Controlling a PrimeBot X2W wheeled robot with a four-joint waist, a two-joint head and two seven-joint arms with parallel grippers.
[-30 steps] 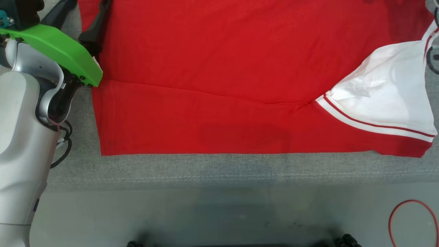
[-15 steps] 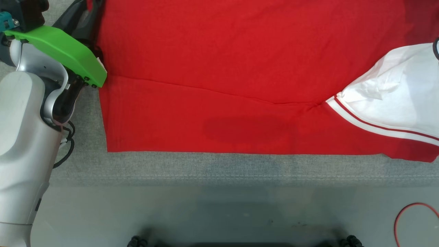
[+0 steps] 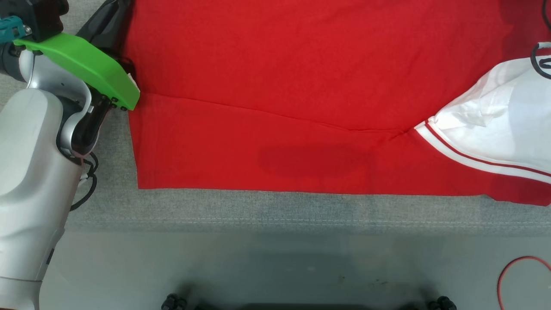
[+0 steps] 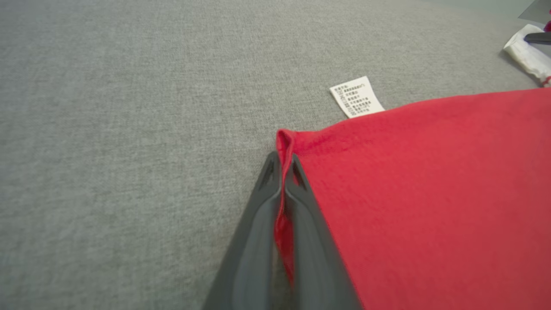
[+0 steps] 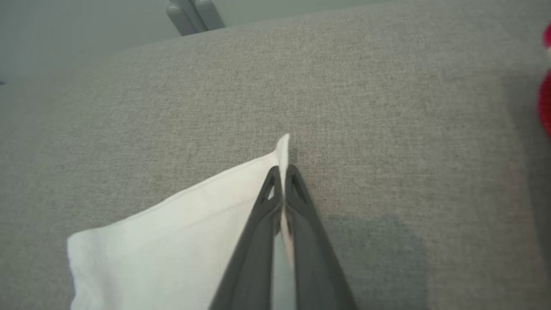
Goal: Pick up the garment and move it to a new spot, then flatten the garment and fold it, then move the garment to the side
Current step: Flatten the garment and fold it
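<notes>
Now that both pincers are pressed shut, the robot is holding the garment (image 3: 275,86) in two places — a second ago both were spread wide. The left pincer (image 4: 282,163) is pinching the red edge at the far left corner. A little fold of cloth is poking up past its end, near the white label (image 4: 356,96). The right pincer (image 5: 282,172) is pinching the rim of the white sleeve (image 3: 495,125) on the right side. The garment is lying mostly flat on the grey counter (image 3: 275,206), with one long crease running across it and its near hem sitting close to the near edge. I am thinking the grabbing is done, so lifting or pulling is coming next — likely to stretch or fold the cloth. Nothing is rising off the counter yet.
</notes>
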